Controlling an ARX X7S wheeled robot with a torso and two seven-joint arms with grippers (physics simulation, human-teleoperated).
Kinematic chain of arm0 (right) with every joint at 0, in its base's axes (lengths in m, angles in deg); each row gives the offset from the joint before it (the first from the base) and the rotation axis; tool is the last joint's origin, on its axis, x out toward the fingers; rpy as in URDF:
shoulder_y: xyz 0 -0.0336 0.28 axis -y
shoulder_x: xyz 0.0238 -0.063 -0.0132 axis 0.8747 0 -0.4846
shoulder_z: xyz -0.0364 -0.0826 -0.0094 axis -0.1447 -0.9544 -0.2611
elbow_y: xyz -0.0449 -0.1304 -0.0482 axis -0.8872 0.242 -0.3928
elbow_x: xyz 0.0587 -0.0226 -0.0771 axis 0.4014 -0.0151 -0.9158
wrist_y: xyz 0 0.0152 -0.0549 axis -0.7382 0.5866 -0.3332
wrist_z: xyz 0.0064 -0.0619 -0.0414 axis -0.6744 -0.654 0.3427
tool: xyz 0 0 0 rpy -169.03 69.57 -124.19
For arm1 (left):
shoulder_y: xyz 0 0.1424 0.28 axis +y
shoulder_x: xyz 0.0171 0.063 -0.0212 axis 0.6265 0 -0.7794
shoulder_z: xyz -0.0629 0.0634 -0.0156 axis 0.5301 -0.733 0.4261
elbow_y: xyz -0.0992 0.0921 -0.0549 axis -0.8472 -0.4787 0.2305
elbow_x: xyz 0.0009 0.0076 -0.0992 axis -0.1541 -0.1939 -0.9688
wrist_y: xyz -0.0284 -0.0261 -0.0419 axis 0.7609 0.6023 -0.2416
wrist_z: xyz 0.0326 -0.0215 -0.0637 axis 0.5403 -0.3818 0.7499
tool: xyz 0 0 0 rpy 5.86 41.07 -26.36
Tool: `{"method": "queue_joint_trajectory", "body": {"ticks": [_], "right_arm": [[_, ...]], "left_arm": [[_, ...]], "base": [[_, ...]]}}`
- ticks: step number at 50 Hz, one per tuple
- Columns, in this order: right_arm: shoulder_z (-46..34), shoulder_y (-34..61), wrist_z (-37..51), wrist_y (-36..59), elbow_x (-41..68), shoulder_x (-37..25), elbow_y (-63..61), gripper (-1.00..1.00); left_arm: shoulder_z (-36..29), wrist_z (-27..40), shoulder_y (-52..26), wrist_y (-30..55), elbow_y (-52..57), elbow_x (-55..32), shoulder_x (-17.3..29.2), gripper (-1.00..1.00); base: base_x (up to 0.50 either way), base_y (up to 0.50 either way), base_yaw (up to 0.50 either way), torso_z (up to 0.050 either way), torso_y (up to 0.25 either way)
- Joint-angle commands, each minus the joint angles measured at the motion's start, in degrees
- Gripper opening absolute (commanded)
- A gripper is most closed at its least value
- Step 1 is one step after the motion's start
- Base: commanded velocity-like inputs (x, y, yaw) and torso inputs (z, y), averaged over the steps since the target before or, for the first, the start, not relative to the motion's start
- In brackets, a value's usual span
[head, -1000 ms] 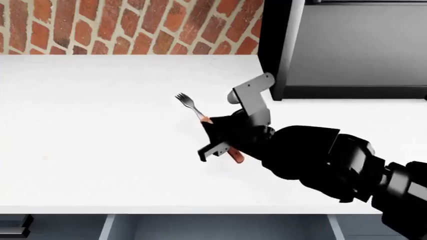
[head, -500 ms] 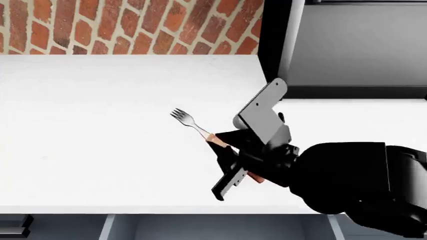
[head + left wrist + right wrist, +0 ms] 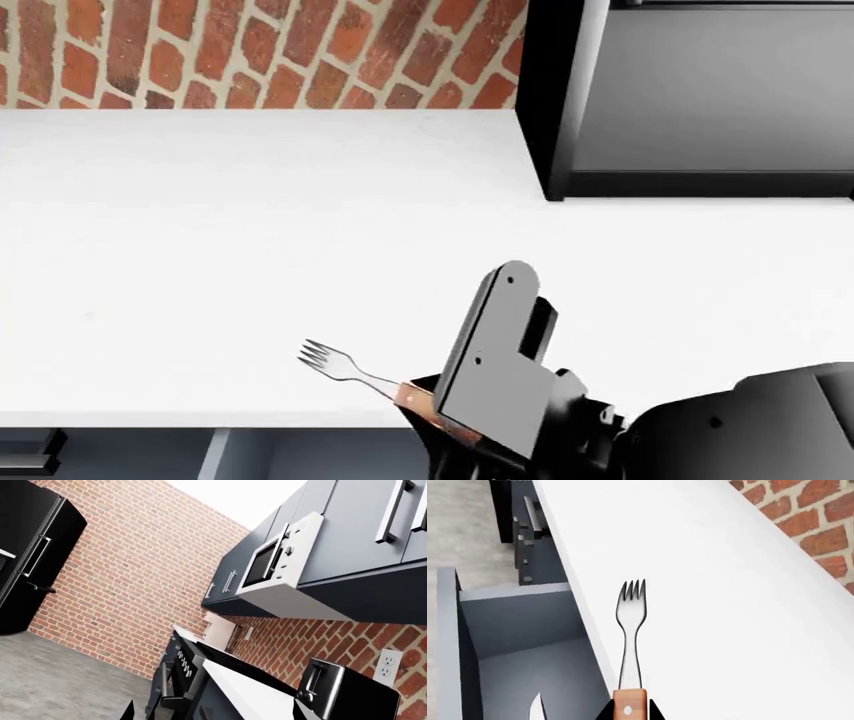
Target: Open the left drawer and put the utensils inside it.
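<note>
1. The white worktop (image 3: 200,250) filled most of the head view, with a red brick wall (image 3: 267,50) along its far edge and a dark appliance (image 3: 694,90) standing at its far right.
2. The left drawer (image 3: 500,645) stood open below the worktop's front edge. The right wrist view showed its plain grey-blue inside, and the head view showed only a strip of it (image 3: 347,452) at the bottom of the frame.
3. The right arm (image 3: 747,430) entered from the lower right corner of the head view. Its right claw (image 3: 461,435) sat at the front edge of the worktop, above the open drawer, with one flat grey finger plate (image 3: 501,350) facing the camera.
4. The right claw was pinched on the fork (image 3: 350,370) at the orange-brown wooden handle (image 3: 629,704). The metal head and tines (image 3: 632,592) projected out over the worktop near its front edge, clear of the surface as far as the views showed.
5. A thin pale sliver (image 3: 535,707) was visible inside the drawer in the right wrist view; it could not be identified.
6. The left claw was barely in view: only dark tips (image 3: 127,711) showed at the frame edge of the left wrist view, so its state could not be determined. That camera faced a kitchen wall with a microwave (image 3: 280,555) and a toaster (image 3: 347,690).
</note>
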Motion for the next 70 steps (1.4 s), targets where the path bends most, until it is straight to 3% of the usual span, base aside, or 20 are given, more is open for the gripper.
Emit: {"method": "queue_joint_trajectory", "body": {"ticks": [1, 43, 70], "right_arm": [[-0.42, 3.34, 2.87, 4.86, 1.29, 2.27, -5.54, -1.0], [-3.48, 10.96, 6.89, 16.3, 6.62, 18.46, -5.07, -1.0], [-8.22, 5.31, 2.45, 18.2, -0.4, 19.45, 0.01, -1.0]], "left_arm": [[0.14, 0.13, 0.22, -0.18, 0.17, 0.12, -0.09, 1.0], [0.09, 0.15, 0.17, -0.1, -0.23, -0.04, -0.12, 1.0], [-0.08, 0.03, -0.04, 0.29, -0.26, -0.22, -0.05, 1.0]], "base": [[0.0, 0.0, 0.0, 0.0, 0.0], [0.0, 0.0, 0.0, 0.0, 0.0], [0.0, 0.0, 0.0, 0.0, 0.0]]}}
